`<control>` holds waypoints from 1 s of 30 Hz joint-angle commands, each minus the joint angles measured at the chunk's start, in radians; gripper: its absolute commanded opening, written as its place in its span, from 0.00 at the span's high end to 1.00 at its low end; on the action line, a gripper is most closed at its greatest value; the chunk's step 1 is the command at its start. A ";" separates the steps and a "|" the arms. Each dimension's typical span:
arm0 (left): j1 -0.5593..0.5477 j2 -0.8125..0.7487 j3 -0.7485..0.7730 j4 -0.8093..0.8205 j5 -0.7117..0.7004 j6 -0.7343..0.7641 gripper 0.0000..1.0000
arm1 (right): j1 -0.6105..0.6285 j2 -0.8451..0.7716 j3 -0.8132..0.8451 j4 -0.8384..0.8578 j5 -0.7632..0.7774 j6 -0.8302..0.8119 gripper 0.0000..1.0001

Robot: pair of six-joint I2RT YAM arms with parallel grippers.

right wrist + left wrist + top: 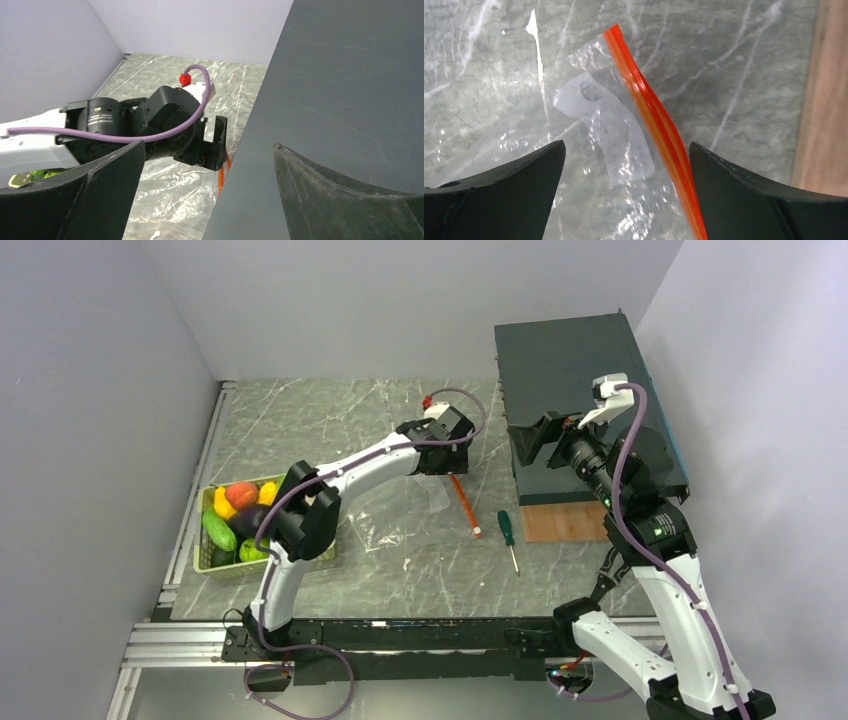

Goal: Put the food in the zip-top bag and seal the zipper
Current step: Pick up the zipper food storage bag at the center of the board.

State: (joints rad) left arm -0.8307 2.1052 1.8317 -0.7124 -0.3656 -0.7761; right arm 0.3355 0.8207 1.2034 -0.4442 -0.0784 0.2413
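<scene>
The clear zip-top bag (pixel 415 525) lies flat in the middle of the table. Its red-orange zipper (pixel 462 502) runs along the right edge, with the white slider (pixel 477 532) at the near end. My left gripper (pixel 442 462) is open over the bag's far end. In the left wrist view the zipper (pixel 656 122) runs between the spread fingers (pixel 511 192), close to the right one, beside a white label (pixel 611 132). The food (pixel 240 515) sits in the green basket (pixel 205 565) at the left. My right gripper (pixel 527 443) is open and empty over the dark box (pixel 570 365).
A green-handled screwdriver (pixel 507 528) lies right of the zipper. A wooden board (pixel 565 522) sits in front of the dark box, whose top fills the right of the right wrist view (pixel 345 90). The left arm's wrist (pixel 170 115) also shows there, above the bag (pixel 170 195).
</scene>
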 commanded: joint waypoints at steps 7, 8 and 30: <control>0.012 0.129 0.068 0.067 -0.051 0.169 0.00 | 0.002 0.003 0.009 0.027 0.032 -0.025 0.00; 0.013 0.141 0.072 0.063 -0.048 0.181 0.01 | 0.003 0.004 0.009 0.027 0.030 -0.025 0.00; 0.124 -0.401 -0.289 0.227 0.427 0.398 1.00 | 0.003 0.015 -0.063 0.131 -0.026 0.074 0.00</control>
State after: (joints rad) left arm -0.7471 1.8645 1.5894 -0.5766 -0.1471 -0.4648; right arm 0.3355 0.8577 1.1851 -0.4252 -0.0685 0.2634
